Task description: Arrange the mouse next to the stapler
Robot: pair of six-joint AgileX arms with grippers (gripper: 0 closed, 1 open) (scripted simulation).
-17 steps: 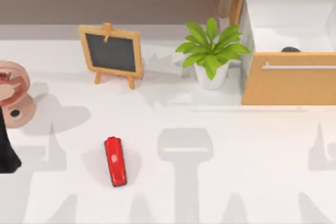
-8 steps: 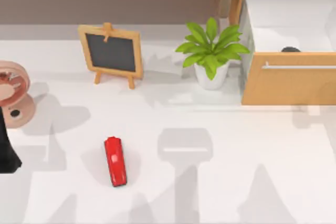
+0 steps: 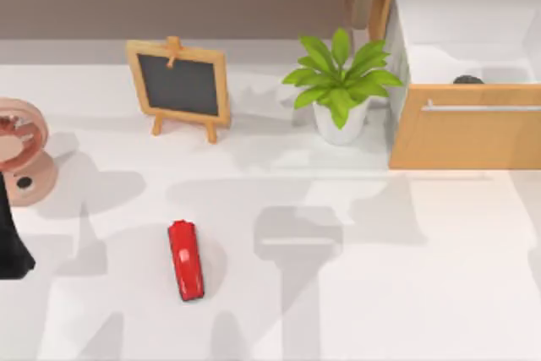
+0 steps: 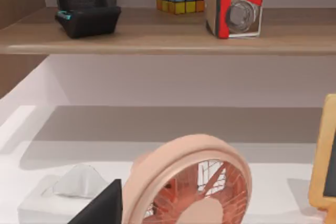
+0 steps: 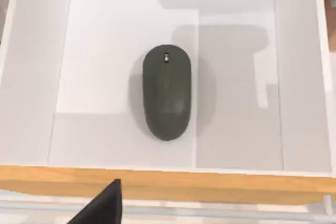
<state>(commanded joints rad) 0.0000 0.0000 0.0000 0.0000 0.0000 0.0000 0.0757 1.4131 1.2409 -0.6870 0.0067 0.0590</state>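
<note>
The mouse [image 5: 167, 92] lies flat on the white floor of the open drawer [image 5: 31, 77], roughly in the middle, clear of all four walls, its scroll wheel end pointing away from the wooden drawer front. In my top view I get just a dark sliver of the mouse [image 3: 467, 80] peeking over the drawer front [image 3: 465, 128], at the table's back right.

The stapler [image 3: 186, 259] is well apart from it, lying on the white table [image 3: 406, 293] left of centre toward the front, long axis running roughly front to back.

My right wrist camera looks straight down into the drawer from above; one black fingertip [image 5: 102, 203] shows near the drawer front, and I cannot tell how far that gripper is open. It has hold of nothing that I can see.

My left arm [image 3: 10, 243] sits at the far left edge of the table beside the pink desk fan [image 3: 19, 151]. One dark fingertip [image 4: 102, 205] shows in its wrist view next to the fan [image 4: 191, 182] and a tissue box [image 4: 63, 198]; I cannot tell that gripper's opening either.

Between fan and drawer stand a small chalkboard easel [image 3: 179, 86] and a potted plant [image 3: 341, 82].
</note>
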